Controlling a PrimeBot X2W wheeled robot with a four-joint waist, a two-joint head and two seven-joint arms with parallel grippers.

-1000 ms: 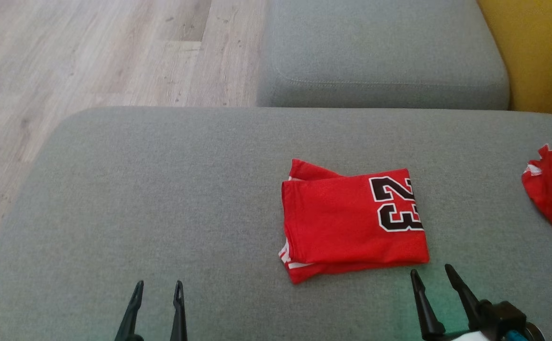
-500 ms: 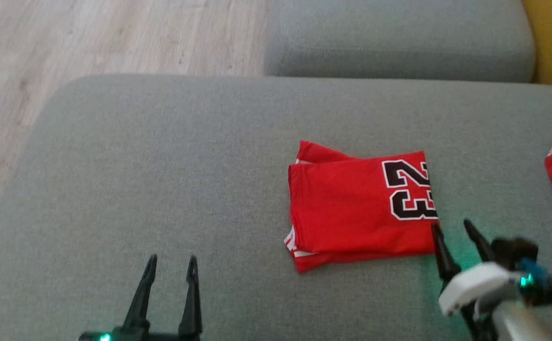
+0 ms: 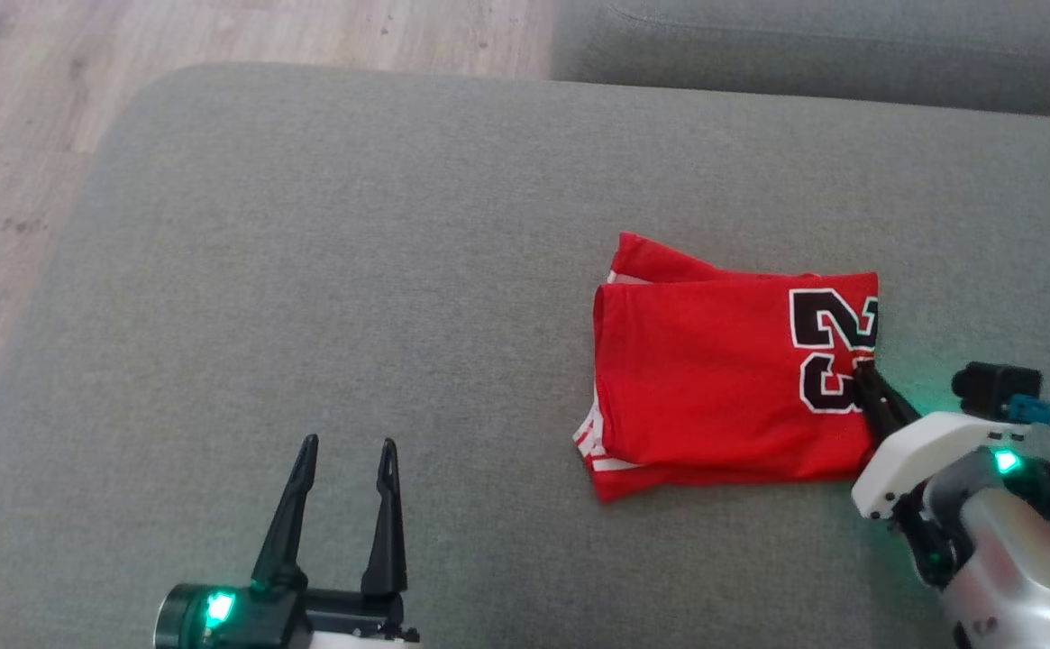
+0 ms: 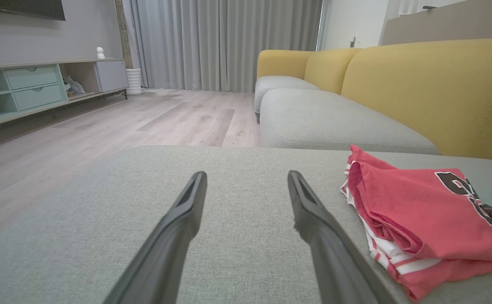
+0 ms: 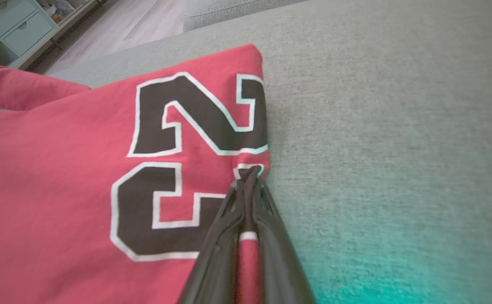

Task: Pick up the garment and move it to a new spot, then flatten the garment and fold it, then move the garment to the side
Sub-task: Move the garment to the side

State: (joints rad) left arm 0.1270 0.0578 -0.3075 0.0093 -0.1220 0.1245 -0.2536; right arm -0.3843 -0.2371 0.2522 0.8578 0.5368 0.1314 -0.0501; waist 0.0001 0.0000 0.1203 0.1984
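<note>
Jaws on my right gripper (image 5: 250, 172) are pinched together on the edge of the folded red garment (image 5: 51, 177), just where the lower digit of the black number meets the fold. In the right wrist view a thin strip of red cloth shows between the two fingers (image 5: 271, 253). How many layers are caught I cannot tell, since the fingers cover the spot. From the head view the same gripper (image 3: 863, 370) sits at the garment's (image 3: 705, 388) right edge, its fingers overlapping into one dark shape and hiding part of the number. My left gripper (image 3: 349, 443) has its jaws spread wide with nothing between them, held over bare grey cushion (image 3: 308, 270), well apart from the garment. The garment lies flat on that cushion, right of centre, with white-striped under-layers peeking out at its near left corner. In the left wrist view the number is partly hidden, and a dark tip at the far right is blurred.
</note>
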